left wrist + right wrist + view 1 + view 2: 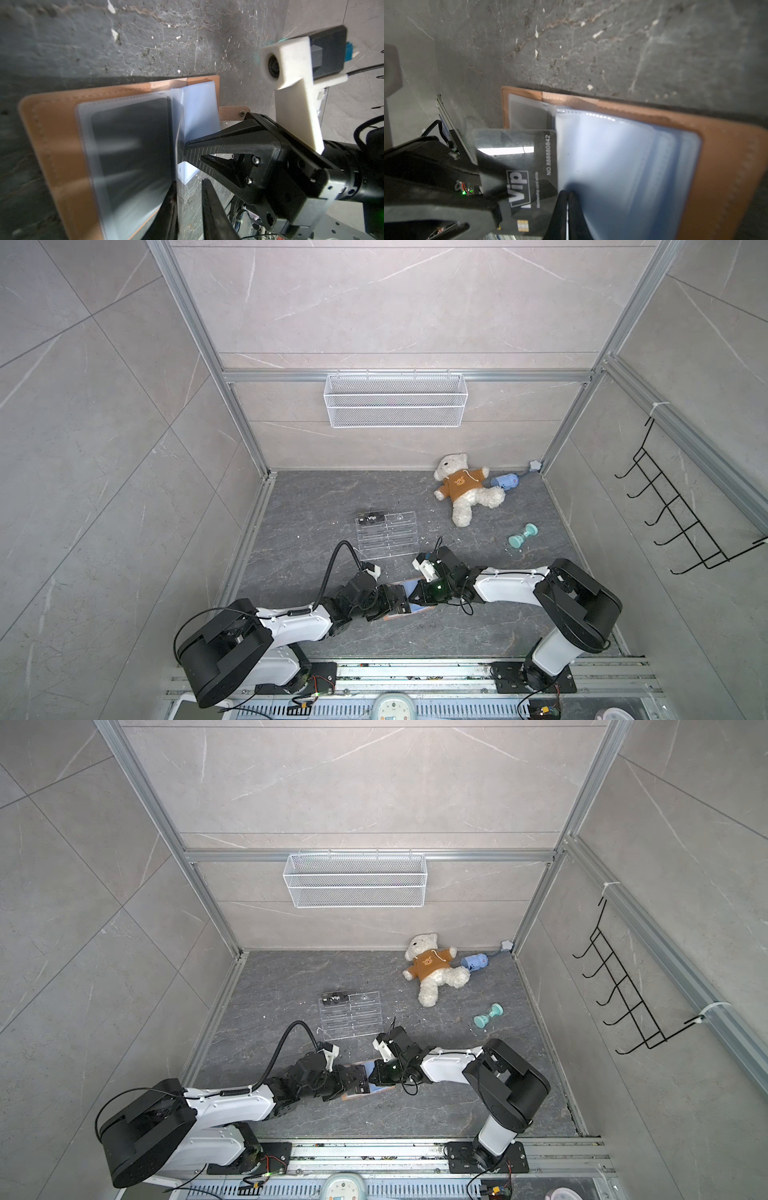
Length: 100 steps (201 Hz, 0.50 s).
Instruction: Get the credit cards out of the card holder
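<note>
I note the open card holder (726,176) at the table's (457,635) 6 o'clock, my right pincer (568,197) clenched on its blue sleeve (612,166) from 3 o'clock, and a credit card (529,162), long axis along the fold, in the left pincer (496,203) at 9 o'clock, though whether that one grips it I cannot tell.

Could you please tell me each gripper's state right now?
Left gripper: slightly open at the Vip card.
Right gripper: shut on a plastic sleeve.
</note>
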Available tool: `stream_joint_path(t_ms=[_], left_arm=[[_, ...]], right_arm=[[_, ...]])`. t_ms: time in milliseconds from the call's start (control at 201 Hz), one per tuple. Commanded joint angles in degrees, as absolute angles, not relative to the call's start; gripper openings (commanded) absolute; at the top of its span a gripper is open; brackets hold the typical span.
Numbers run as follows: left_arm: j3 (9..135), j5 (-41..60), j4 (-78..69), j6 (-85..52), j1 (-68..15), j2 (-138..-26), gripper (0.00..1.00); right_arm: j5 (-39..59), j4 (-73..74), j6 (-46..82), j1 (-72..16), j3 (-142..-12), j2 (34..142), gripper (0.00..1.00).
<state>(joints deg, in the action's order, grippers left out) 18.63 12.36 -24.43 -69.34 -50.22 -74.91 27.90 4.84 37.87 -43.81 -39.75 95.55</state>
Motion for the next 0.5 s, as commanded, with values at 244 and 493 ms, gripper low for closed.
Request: stream_joint_path(t_ms=[244,493], left_arm=[[19.9,13.2,-25.8,-68.6,-50.4,-75.5,0.12],[19.3,12.6,-24.5,-68.2,-50.4,-74.1,0.02]], right_arm=[[27.2,4.6,38.3,-44.3,-39.6,96.5,0.06],[26.6,3.6,37.8,-44.3,-39.7,95.7,0.06]])
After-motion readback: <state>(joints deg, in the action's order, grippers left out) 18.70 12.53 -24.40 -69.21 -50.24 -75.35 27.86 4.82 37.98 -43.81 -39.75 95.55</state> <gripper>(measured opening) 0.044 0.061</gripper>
